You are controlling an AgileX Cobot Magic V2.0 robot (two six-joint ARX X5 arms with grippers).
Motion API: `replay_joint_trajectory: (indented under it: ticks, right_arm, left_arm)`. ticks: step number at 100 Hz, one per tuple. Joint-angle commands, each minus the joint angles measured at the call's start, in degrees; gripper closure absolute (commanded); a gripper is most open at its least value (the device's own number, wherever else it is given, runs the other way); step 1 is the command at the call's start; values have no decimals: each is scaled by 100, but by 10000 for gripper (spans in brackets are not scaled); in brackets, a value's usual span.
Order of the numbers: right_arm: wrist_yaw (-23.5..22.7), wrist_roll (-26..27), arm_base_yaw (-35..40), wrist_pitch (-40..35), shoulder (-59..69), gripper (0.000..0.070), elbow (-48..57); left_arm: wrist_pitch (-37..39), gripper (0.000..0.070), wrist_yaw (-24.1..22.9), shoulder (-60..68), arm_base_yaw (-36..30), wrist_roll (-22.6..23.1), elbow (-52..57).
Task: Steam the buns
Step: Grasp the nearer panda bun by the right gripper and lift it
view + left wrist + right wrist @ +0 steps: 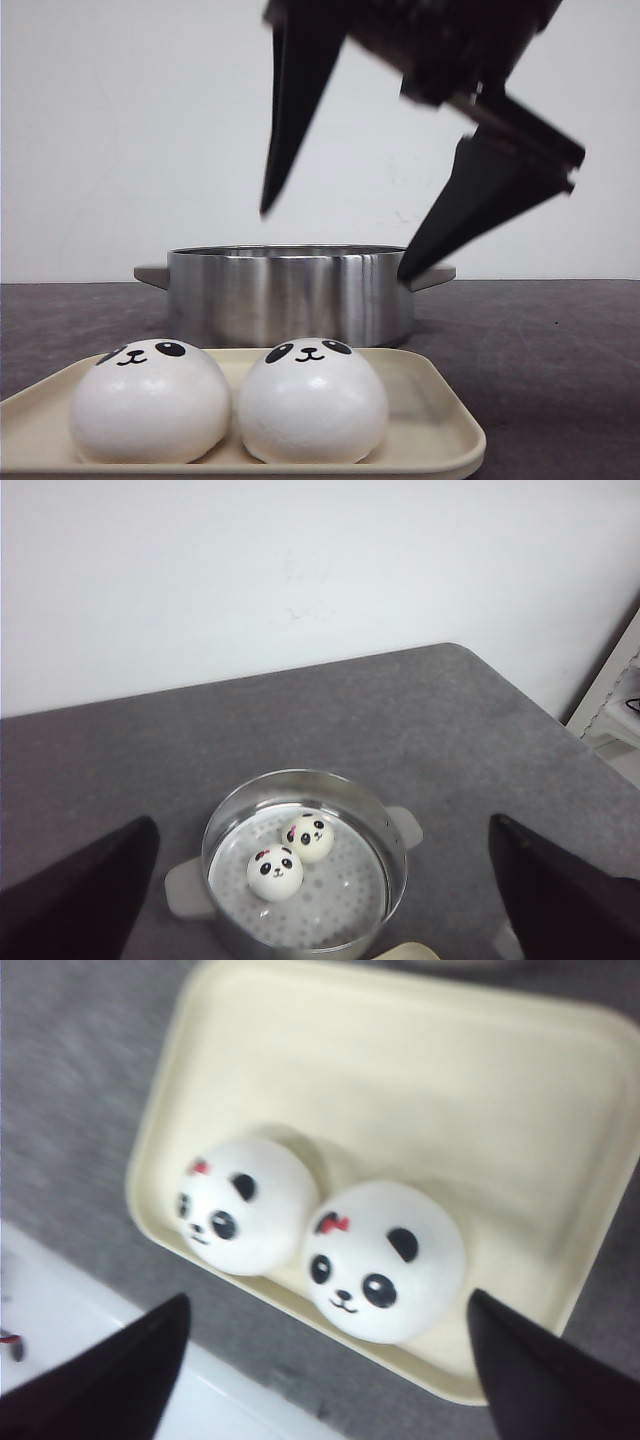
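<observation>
Two panda-faced buns (150,400) (312,400) sit side by side on a cream tray (430,420) at the front of the table. In the right wrist view the same two buns (250,1205) (385,1260) lie near the tray's (450,1090) edge. My right gripper (335,243) (328,1305) hangs open above them, holding nothing and blurred by motion. Behind the tray stands a steel steamer pot (290,295) (390,830) with two more buns (275,872) (309,836) on its perforated floor. My left gripper (322,822) is open and empty, high above and well clear of the pot.
The pot has two flat side handles (185,890) (405,828). The dark grey tabletop (420,720) ends at a white wall behind. A white strip (60,1360) runs along the table's edge by the tray. White shelving (615,710) stands past the table's far right corner.
</observation>
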Motion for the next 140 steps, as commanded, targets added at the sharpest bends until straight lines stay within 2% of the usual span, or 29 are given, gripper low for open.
replay_joint_trajectory:
  ticks: [1,36,58,62,65,73,87,102,108,114,130,140]
  right_arm:
    - [-4,140,72,57,225,234,72]
    - [-153,339,76,518,1045,239,72]
    - [-136,330,76,369,1419,343,72]
    - [-129,328,76,352,1445,379,72]
    - [-101,310,76,350,1467,432,72]
    - [-44,245,76,350,1473,700,72]
    - [149,-50,74,420,1453,693,74]
    - [138,-420,76,619,953,693,289]
    - [-61,-638,85,638,710,693,507]
    - [-271,-1071,83,658,431,693,831]
    - [221,-1537,-52,568,98,693,1794]
    - [341,-1843,-417,483,127,693,2406]
  left_arm:
    - [20,67,-4,-2,-33,70,136]
    - [-129,67,7,-170,-33,70,136]
    - [-205,67,7,-170,-33,66,136]
    - [-205,67,9,-170,-33,66,136]
    - [-205,67,7,-170,-33,66,136]
    - [-208,67,7,-170,-33,66,136]
    - [-208,67,4,-170,-33,68,136]
    - [-212,67,4,-170,-33,66,136]
    - [-219,67,4,-170,-33,66,136]
    - [-219,67,4,-170,-31,68,136]
    - [-210,67,4,-170,-31,68,136]
    - [-205,67,2,-168,-31,70,136]
